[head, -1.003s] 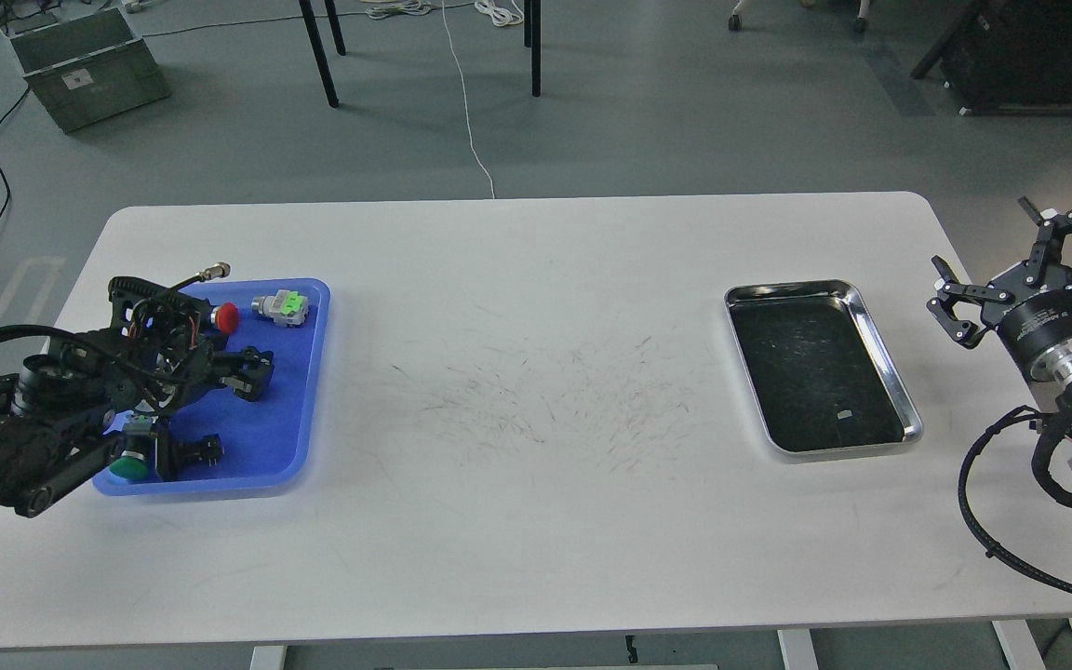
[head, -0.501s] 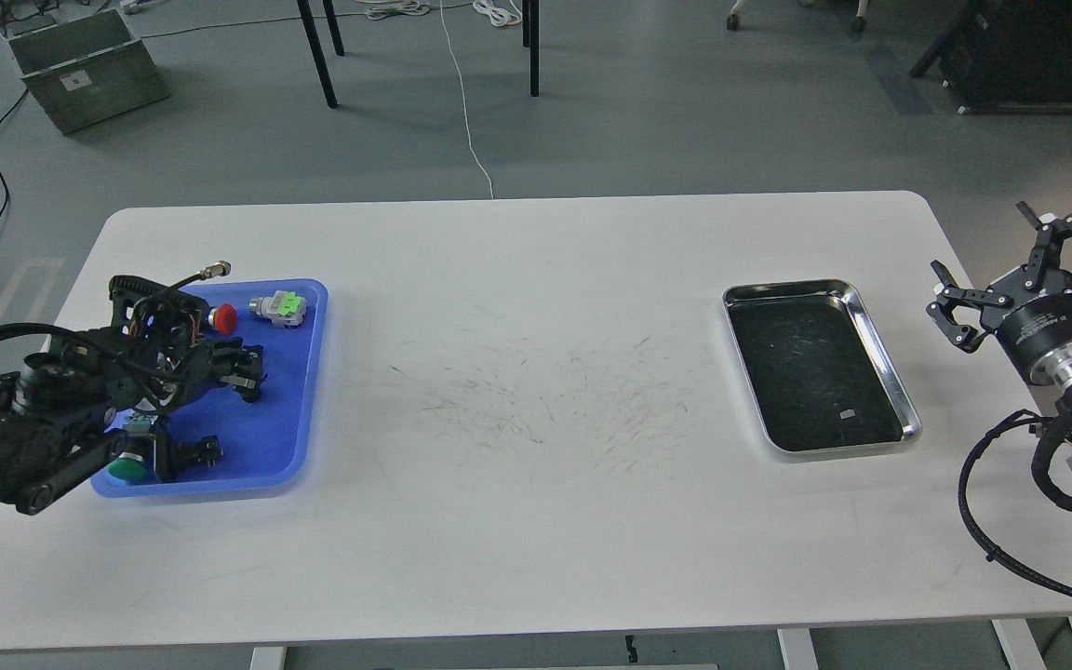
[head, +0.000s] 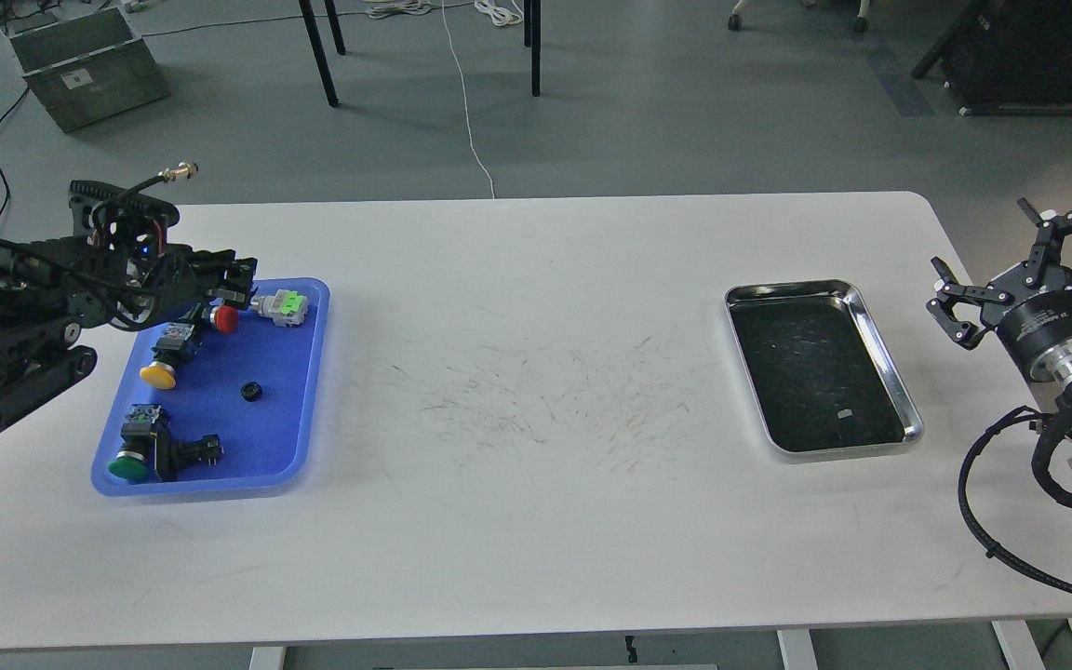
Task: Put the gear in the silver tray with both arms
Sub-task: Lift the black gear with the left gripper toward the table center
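The gear (head: pixel 251 392), a small black toothed ring, lies flat on the floor of the blue plastic tray (head: pixel 271 442) at the table's left. My left gripper (head: pixel 231 280) hovers above the tray's far edge, up and back from the gear; its dark fingers cannot be told apart and nothing shows between them. The silver tray (head: pixel 880 358) sits at the table's right with only a small pale speck on its dark floor. My right gripper (head: pixel 997 265) is open and empty, just off the table's right edge, right of the silver tray.
In the blue tray lie a yellow push-button (head: pixel 161 373), a red push-button (head: pixel 225 318), a grey connector with a green top (head: pixel 282 306) and a green push-button (head: pixel 131 463) beside a black part (head: pixel 194 452). The white table (head: pixel 536 521) is scuffed in the middle.
My left gripper has risen and drawn back from low over the blue tray to above its far edge, uncovering the gear and the yellow push-button. The right arm has barely moved.
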Tool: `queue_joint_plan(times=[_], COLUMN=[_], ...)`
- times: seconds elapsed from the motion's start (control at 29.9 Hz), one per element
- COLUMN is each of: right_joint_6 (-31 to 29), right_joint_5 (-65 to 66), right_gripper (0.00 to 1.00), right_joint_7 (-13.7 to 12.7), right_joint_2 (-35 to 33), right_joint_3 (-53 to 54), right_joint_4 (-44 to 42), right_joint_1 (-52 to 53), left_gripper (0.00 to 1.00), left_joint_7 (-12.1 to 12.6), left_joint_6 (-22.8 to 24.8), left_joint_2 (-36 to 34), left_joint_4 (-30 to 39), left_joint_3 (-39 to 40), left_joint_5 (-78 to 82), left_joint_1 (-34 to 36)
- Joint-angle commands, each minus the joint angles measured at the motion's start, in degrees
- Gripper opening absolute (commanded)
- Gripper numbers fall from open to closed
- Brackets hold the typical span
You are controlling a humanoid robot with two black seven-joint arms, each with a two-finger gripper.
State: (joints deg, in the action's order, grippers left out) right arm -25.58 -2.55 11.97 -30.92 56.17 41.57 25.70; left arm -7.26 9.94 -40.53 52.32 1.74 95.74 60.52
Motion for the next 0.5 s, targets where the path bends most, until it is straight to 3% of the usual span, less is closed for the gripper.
queue_joint_plan(times=[0.0, 0.1, 0.2, 0.47], right_joint_6=[0.09, 0.00, 0.09, 0.09], right_joint_5=[0.08, 0.08, 0.08, 0.26], right_gripper=[0.98, 0.98, 0.98, 0.98], right_joint_7=[-0.11, -0.20, -0.37, -0.55], right_joint_2=[-0.02, -0.02, -0.02, -0.37], right_joint_3=[-0.01, -0.09, -0.18, -0.44], right_joint_4=[-0.09, 0.00, -0.09, -0.09], right_joint_1=[0.05, 0.14, 0.05, 0.14], left_gripper=[0.09, 0.09, 0.09, 0.09], left_joint_7=[2.69, 5.58, 9.19, 10.07], left_joint_6=[3.24, 4.82, 4.57, 0.17], left_joint_2=[-1.83, -0.78, 5.97, 25.83], left_joint_4=[8.66, 14.02, 15.36, 8.34], left_joint_3=[0.11, 0.29, 0.46, -1.64], left_joint_5=[-0.03, -0.03, -0.03, 0.94], left_joint_1=[4.77, 6.88, 7.15, 4.26])
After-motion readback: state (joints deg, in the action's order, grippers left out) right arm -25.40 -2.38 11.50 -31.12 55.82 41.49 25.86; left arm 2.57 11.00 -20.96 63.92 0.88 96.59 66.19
